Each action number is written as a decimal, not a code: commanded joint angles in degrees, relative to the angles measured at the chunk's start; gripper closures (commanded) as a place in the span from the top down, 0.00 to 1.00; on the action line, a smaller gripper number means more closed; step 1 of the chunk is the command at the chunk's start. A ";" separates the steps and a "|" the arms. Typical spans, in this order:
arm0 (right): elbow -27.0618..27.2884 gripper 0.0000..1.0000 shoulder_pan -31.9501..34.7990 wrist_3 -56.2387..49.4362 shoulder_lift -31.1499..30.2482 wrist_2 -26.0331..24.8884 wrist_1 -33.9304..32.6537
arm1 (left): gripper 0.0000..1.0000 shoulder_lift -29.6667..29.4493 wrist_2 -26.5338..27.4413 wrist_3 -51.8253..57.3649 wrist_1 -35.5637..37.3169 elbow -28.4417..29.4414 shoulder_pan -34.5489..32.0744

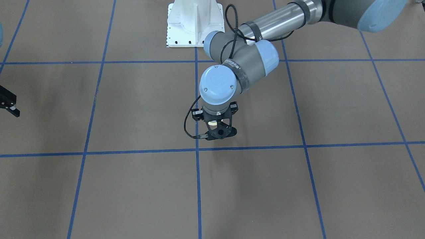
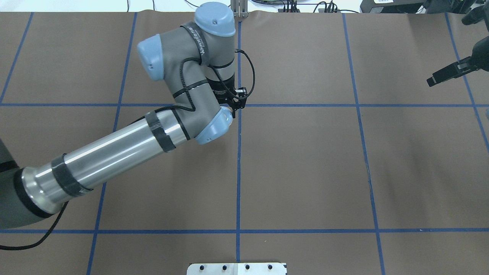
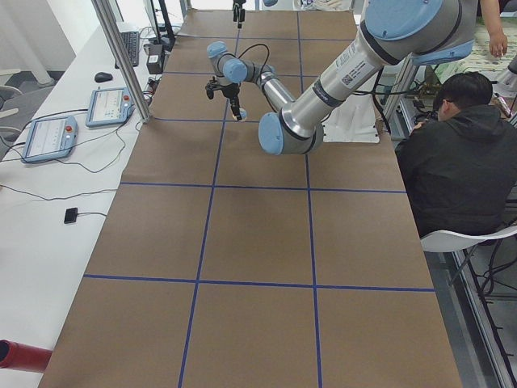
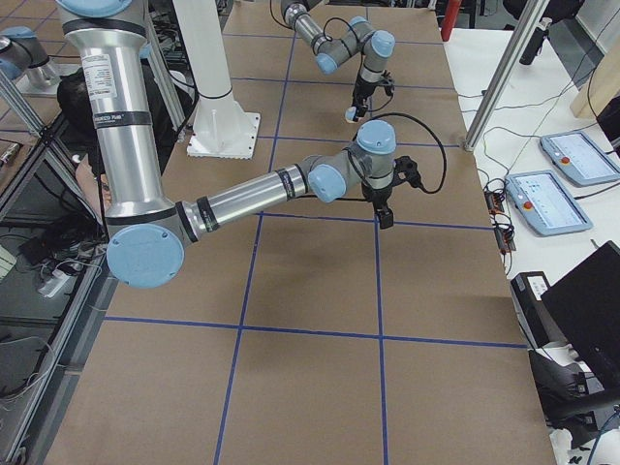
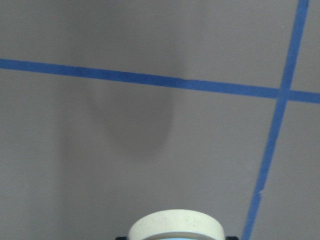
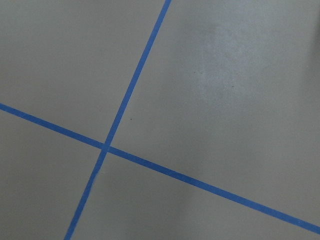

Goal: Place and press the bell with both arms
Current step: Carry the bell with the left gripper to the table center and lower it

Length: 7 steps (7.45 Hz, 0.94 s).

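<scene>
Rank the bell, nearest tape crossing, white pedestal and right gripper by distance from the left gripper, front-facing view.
1. bell, held in the left gripper
2. tape crossing, just below, toward the view's left
3. white pedestal, top centre
4. right gripper, view's left edge

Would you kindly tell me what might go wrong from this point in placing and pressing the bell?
1. The left gripper holds the bell apparently above the table; released from there, it may tip or roll.
2. The right gripper is far off at the side; if it comes in before the left arm clears the bell, they might collide.
</scene>
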 commanded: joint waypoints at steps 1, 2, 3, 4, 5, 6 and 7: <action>-0.03 1.00 -0.13 -0.01 0.18 0.03 0.02 | 0.08 -4.26 2.22 -2.23 -4.23 8.43 2.46; 0.05 1.00 -0.30 -0.01 0.36 -0.06 0.02 | 0.36 -4.00 2.23 -1.88 -4.23 8.44 3.08; 0.05 1.00 -0.65 -0.01 0.45 -0.14 0.02 | 0.96 -3.82 2.32 -1.79 -4.32 8.44 3.86; 0.05 1.00 -1.00 -0.01 1.32 -0.14 -0.07 | 1.00 -3.82 3.10 -1.79 -5.54 8.00 4.39; -0.21 1.00 -1.53 0.07 2.90 -0.23 -0.07 | 1.00 -3.91 3.11 -1.61 -6.07 7.21 3.96; -0.82 1.00 -1.80 0.16 5.70 -0.23 -0.42 | 1.00 -3.82 3.02 -1.53 -5.64 5.46 2.48; -1.17 1.00 -2.67 1.82 7.72 -0.23 -0.68 | 1.00 -3.30 2.76 -0.13 -5.20 3.45 0.38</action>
